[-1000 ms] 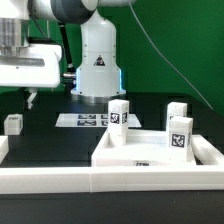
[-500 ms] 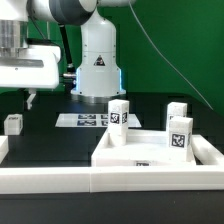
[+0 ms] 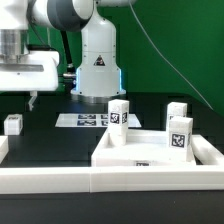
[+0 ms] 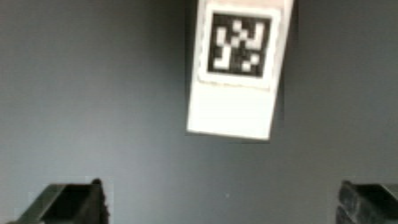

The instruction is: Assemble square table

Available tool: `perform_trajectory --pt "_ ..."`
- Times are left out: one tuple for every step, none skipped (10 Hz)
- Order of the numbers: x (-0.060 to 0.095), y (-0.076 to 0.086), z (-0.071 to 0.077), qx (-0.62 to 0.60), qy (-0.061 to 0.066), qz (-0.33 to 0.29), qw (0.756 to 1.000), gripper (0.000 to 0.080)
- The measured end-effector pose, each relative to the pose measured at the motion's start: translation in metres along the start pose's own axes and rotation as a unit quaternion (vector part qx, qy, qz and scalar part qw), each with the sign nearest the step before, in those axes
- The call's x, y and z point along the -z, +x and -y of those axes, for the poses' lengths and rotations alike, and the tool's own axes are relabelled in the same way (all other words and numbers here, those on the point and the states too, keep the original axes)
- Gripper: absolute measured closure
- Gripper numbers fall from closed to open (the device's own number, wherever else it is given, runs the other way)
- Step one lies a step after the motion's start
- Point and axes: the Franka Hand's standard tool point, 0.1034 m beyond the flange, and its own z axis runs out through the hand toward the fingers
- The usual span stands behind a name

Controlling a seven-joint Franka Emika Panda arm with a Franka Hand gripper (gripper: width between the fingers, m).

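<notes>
A green backdrop (image 3: 175, 40) fills the wall behind a black table (image 3: 60, 140), where a flat marker board (image 3: 88, 120) lies near the back and a long white border wall (image 3: 60, 180) crosses the foreground under even light.

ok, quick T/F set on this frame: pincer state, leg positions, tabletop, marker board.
1. The pincer is open and holds nothing. True.
2. A leg lies on the dark table below the pincer. True.
3. All visible legs stand on the square tabletop. False: one small leg sits apart, toward the exterior view's left.
4. The marker board lies flat in front of the robot base. True.
5. The pincer grips the tabletop. False: it hangs clear of it.
</notes>
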Motion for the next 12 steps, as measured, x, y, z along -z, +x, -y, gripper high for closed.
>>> perform_trajectory --pt "-0.002 -0.005 0.001 -0.002 0.001 0.003 1.000 0.0151" --pt "-0.002 -0.006 0.001 -0.002 0.001 0.004 1.000 0.0151" --pt "-0.003 -0.006 0.002 -0.003 0.003 0.005 1.000 0.0151" --pt "-0.004 -0.004 0.003 -0.003 0.007 0.010 1.000 0.0151" --pt "-0.003 -0.003 -0.001 -0.003 0.006 0.009 1.000 0.0151" --pt "-0.005 -0.004 0.003 -0.015 0.016 0.024 0.999 0.0151" --pt "-0.008 0.000 0.011 -0.013 0.030 0.060 0.998 0.0151" --pt "-0.010 0.005 0.013 -0.009 0.037 0.081 0.996 0.0151" --pt "-0.014 0.006 0.016 -0.010 0.046 0.102 0.994 0.0151" --pt "-0.016 0.007 0.017 -0.006 0.052 0.129 0.990 0.0151" --pt "-0.018 0.008 0.015 0.001 0.052 0.147 0.988 0.0151" --pt "-0.020 0.009 0.014 0.007 0.054 0.174 0.983 0.0151"
